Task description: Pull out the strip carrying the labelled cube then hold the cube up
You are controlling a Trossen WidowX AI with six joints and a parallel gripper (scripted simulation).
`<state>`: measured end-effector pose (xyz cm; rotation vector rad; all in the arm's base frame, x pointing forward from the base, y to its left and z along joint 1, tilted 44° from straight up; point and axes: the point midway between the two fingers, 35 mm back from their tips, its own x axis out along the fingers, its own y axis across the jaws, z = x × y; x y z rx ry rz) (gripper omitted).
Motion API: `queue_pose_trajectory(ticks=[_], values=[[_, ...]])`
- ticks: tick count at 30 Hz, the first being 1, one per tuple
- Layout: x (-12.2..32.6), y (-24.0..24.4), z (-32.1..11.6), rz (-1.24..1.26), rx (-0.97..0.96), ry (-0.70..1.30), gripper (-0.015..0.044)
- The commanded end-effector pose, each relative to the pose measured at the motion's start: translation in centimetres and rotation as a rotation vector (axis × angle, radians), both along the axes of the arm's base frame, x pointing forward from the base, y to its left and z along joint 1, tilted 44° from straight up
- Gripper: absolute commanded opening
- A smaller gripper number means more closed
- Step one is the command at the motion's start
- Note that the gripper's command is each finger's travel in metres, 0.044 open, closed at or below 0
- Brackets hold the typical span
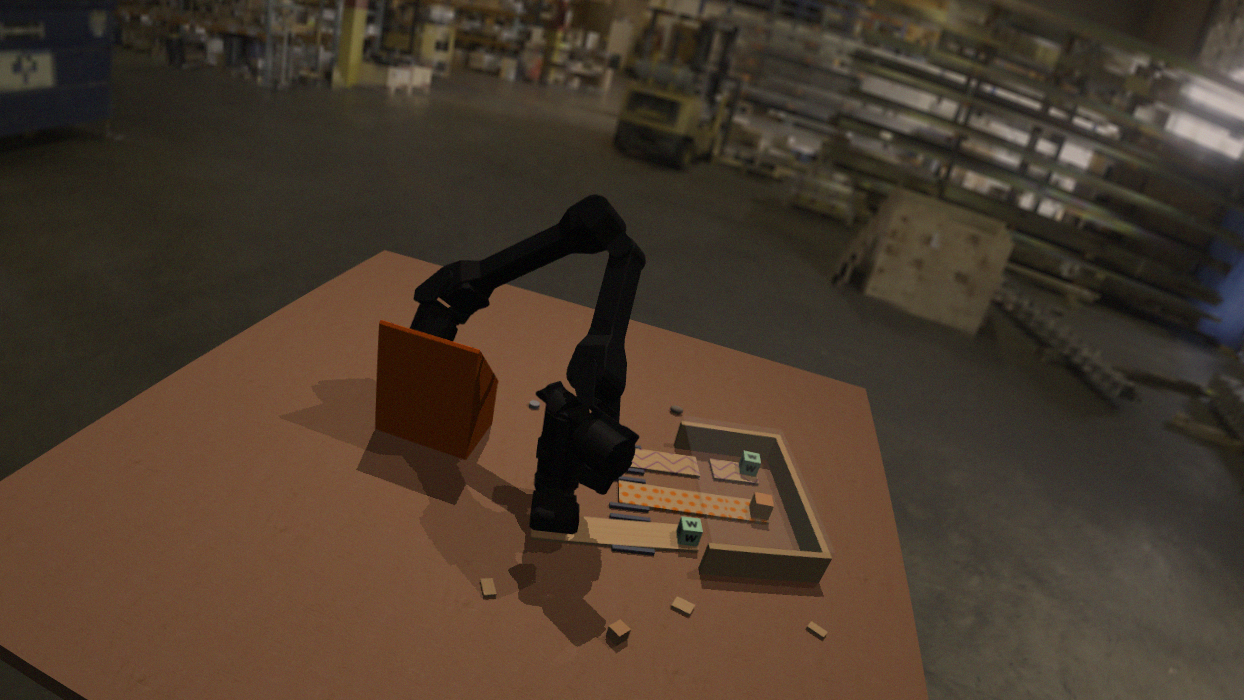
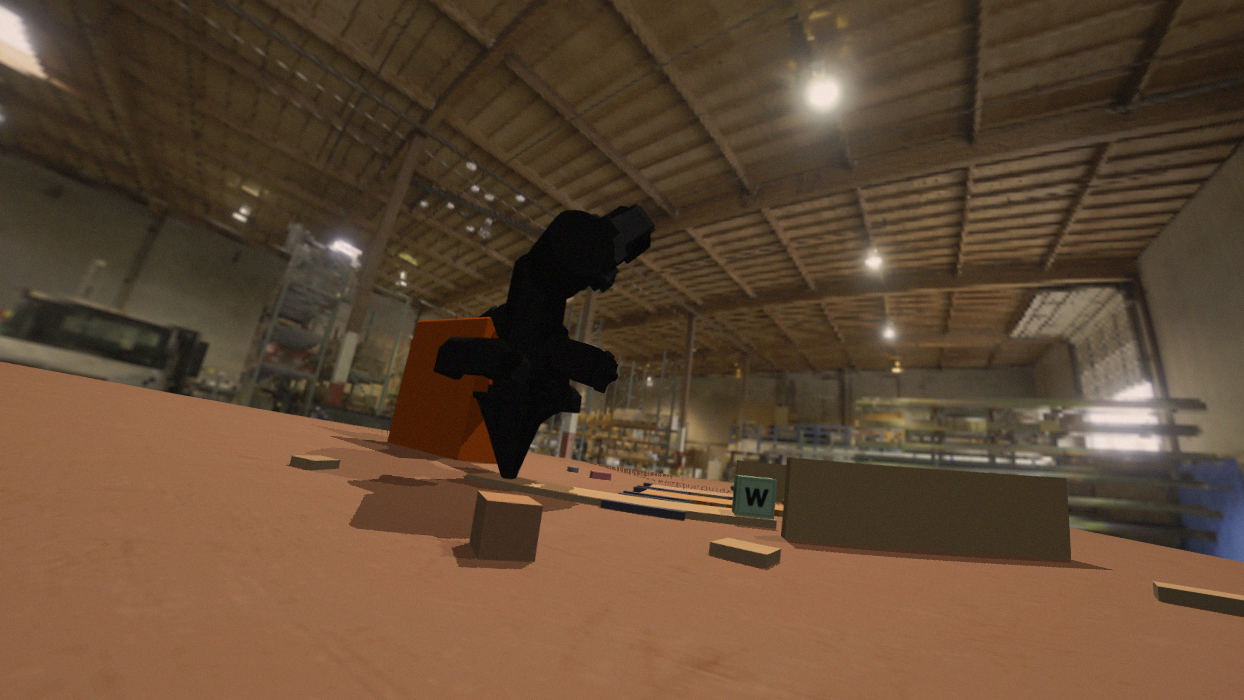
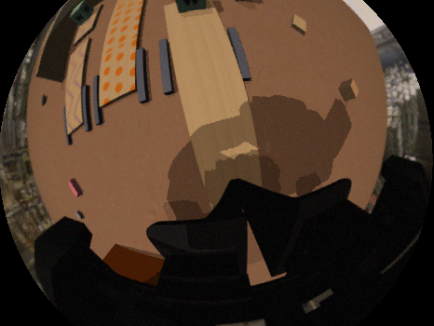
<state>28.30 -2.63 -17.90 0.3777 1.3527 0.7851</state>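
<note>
The plain wooden strip (image 1: 639, 533) (image 2: 574, 493) (image 3: 210, 70) looks unbroken. A green cube marked W (image 1: 689, 531) (image 2: 754, 497) (image 3: 191, 4) sits on its far end, just outside the walled frame's opening. My gripper (image 1: 555, 529) (image 2: 510, 476) (image 3: 235, 183) is shut, tips down at the strip's near end, with nothing seen between the fingers. The zigzag strip's near piece (image 1: 668, 462) (image 3: 76, 88) is separated by a gap from its far piece (image 1: 729, 471) (image 3: 89, 28), which bears another W cube (image 1: 750, 463) (image 3: 81, 13). The dotted strip (image 1: 687, 500) (image 3: 121, 61) carries an unmarked wooden cube (image 1: 762, 505).
The walled frame (image 1: 765, 564) (image 2: 926, 513) (image 3: 58, 51) encloses the other strips' far ends. Low dark guide bars (image 1: 633, 549) (image 3: 239, 53) flank the strips. A large orange block (image 1: 426, 391) (image 2: 434, 391) stands near the arm's base. A loose wooden cube (image 1: 618, 632) (image 2: 506, 526) and small blocks lie at the front.
</note>
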Motion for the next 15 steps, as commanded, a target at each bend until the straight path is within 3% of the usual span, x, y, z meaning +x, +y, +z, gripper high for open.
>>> queue_pose_trajectory(ticks=[1, 15], values=[[-1.6, 0.4, -0.5, 0.016, -0.003, 0.031, 0.0], [-3.6, -0.1, -0.9, 0.016, -0.003, 0.032, 0.0]])
